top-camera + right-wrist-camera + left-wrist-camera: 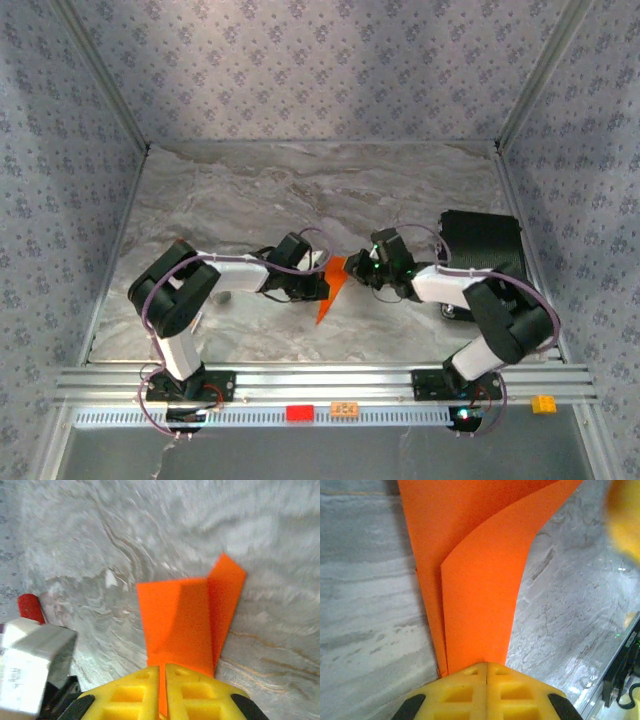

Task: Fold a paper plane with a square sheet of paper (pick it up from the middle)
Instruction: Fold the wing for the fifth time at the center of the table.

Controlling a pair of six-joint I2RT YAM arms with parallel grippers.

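As the overhead view has it, two arms bend inward from their bases and meet mid-table, elbows cocked outward. The left gripper (312, 283) and right gripper (358, 272) flank one orange paper plane (330, 288), which lies between them with its narrow tip pointing toward the near rail (320, 380). The marble-patterned table (250, 190) is boxed in by walls (320, 70) of lilac floral paper. The count: one black box (482, 240) at the right, then along the front one red block (299, 412), one small orange tag (345, 408) and one yellow block (543, 403).

Over to the left wrist: the left gripper (486, 669) has its yellow fingers pressed together, pinching the narrow end of the paper plane (480, 590), two orange layers fanning away above the grey marble (365, 605).

Now the right wrist: the right gripper (162, 674) is closed to a sliver, a strip of orange visible between the fingers. The paper plane (185, 615) spreads ahead with one flap folded up on its right. One red cylinder (30, 607) sits at the left, beside a pale boxy shape (32, 665) that is too blurred to identify.
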